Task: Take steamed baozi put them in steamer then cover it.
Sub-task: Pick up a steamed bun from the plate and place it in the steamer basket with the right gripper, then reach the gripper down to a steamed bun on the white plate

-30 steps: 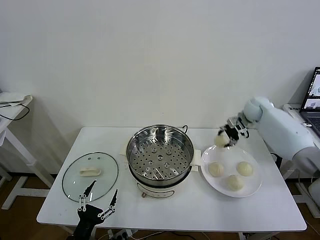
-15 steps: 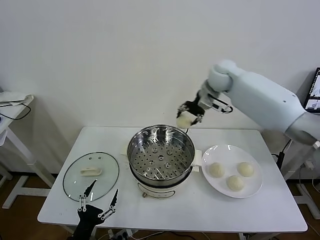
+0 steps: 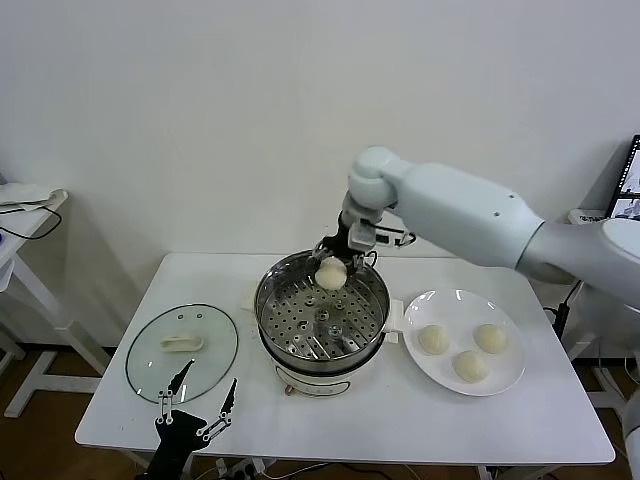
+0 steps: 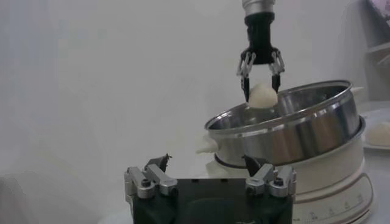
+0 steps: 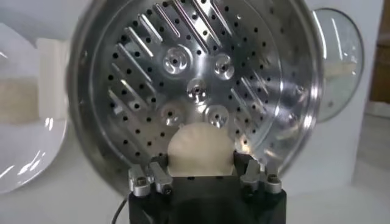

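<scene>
White wall and a white table [image 3: 120,400] frame your workspace. Your right gripper [image 3: 331,262] is clamped on one baozi [image 3: 331,273], holding it just above the steamer [image 3: 320,318], toward the pot's 12 o'clock rim. The right wrist view shows why it is carried that way: the bun sits pinched between both fingers with the perforated tray [image 5: 195,91] straight below, so it should drop flat onto the holes instead of rolling against the wall. No bun shows on the tray yet, so I judge this to be the first load. A spot near the rim would leave the centre and near side free for the others.

At 3 o'clock from the pot, three baozi [image 3: 466,351] wait on the white plate [image 3: 430,305], which lies just beside the steamer so each carry is short. At 9 o'clock the cover [image 3: 181,352] lies flat on the table, handle up and apart from the pot, ready to be gripped last. Your left gripper [image 3: 196,405] hangs at the cover's 6 o'clock edge, fingers spread and grasping nothing, probably parked there for the lid.
</scene>
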Controlling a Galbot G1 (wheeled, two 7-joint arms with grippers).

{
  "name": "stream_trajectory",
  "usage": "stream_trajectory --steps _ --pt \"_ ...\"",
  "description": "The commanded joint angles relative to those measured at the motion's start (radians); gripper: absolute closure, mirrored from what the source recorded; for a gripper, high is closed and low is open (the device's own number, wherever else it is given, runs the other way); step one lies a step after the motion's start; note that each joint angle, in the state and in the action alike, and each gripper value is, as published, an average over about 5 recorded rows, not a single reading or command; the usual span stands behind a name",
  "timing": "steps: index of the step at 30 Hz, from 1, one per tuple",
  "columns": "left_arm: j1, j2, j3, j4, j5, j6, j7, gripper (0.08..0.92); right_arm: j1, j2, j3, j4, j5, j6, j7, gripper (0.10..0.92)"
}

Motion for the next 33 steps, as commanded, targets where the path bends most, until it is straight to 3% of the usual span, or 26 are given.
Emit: stream_trajectory --steps 1,12,20,26,33 --pt "0.0 -0.001 0.001 0.0 0.001 -0.002 -0.001 0.177 -0.049 0.074 0.0 -0.075 -0.091 -0.005 0.011 0.321" --pt "0.0 -0.001 -0.003 0.01 0.001 -0.014 -0.001 0.177 -0.074 0.118 0.03 -0.154 -0.143 0.019 0.021 0.295" --pt "-0.004 -0.001 -0.009 0.007 0.0 -0.015 -0.001 0.177 -0.062 0.101 0.039 -0.121 -0.134 0.034 0.017 0.206" --pt "-0.006 -0.001 -0.011 0.005 0.0 -0.014 -0.001 0.177 0.021 -0.023 0.042 -0.033 0.112 -0.041 -0.073 0.203" --pt "-0.003 0.001 -0.012 0.0 0.001 -0.015 -0.001 0.177 0.198 -0.248 -0.048 -0.037 0.555 -0.46 -0.135 0.203"
